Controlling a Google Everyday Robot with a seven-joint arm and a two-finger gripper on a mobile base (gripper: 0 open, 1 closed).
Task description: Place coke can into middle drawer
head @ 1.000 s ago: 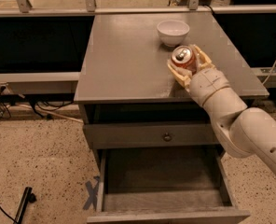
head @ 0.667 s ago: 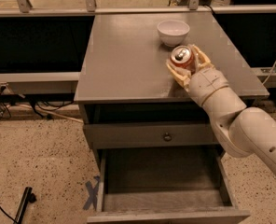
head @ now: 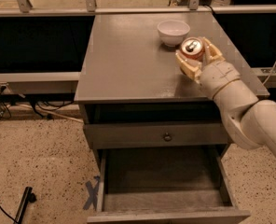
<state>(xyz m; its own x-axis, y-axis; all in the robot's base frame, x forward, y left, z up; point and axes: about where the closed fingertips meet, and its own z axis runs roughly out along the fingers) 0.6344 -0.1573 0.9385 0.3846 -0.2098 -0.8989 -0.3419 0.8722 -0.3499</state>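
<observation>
The end effector [head: 197, 56] pinches the coke can [head: 192, 46] at the far right of the table [head: 128, 64], just beside the bowl [head: 173, 31]. The grasp looks done; lowering the can into the open middle drawer [head: 161, 181] is left.

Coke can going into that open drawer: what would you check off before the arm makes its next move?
1. The gripper sits over the tabletop's right side, fingers closed on the coke can: ok.
2. Coke can lifted clear of the tabletop: cannot tell.
3. The middle drawer pulled open: ok.
4. Drawer floor bare where visible: ok.
5. Gap between white bowl and can: cannot tell.
</observation>
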